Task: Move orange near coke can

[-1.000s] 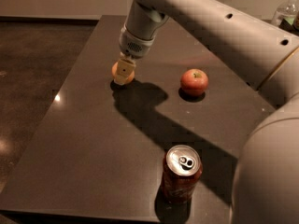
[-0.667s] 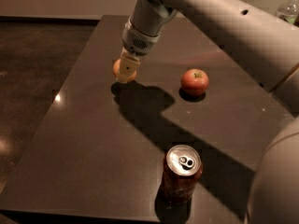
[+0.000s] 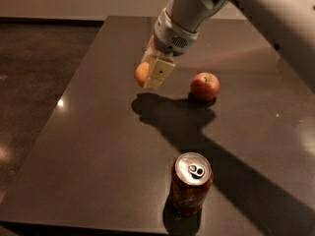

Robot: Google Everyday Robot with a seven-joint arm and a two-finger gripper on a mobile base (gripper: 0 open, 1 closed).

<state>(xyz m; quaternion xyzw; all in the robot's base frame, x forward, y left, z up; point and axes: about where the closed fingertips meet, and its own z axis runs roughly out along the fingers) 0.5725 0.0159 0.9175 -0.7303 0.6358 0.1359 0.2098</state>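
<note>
My gripper point(image 3: 149, 77) hangs from the arm at the top middle and is shut on the orange point(image 3: 141, 73), holding it above the dark table point(image 3: 93, 146); only the orange's left side shows past the fingers point(image 3: 160, 73). The coke can point(image 3: 191, 182) stands upright near the table's front edge, well below and a little right of the gripper.
A red apple point(image 3: 204, 85) sits on the table to the right of the gripper. The arm's shadow runs diagonally from under the gripper toward the front right. The table's left edge drops to a dark floor point(image 3: 34, 82).
The gripper has lifted the orange off the table and carried it toward the front and right, nearer the can. The apple and the can have not moved.
</note>
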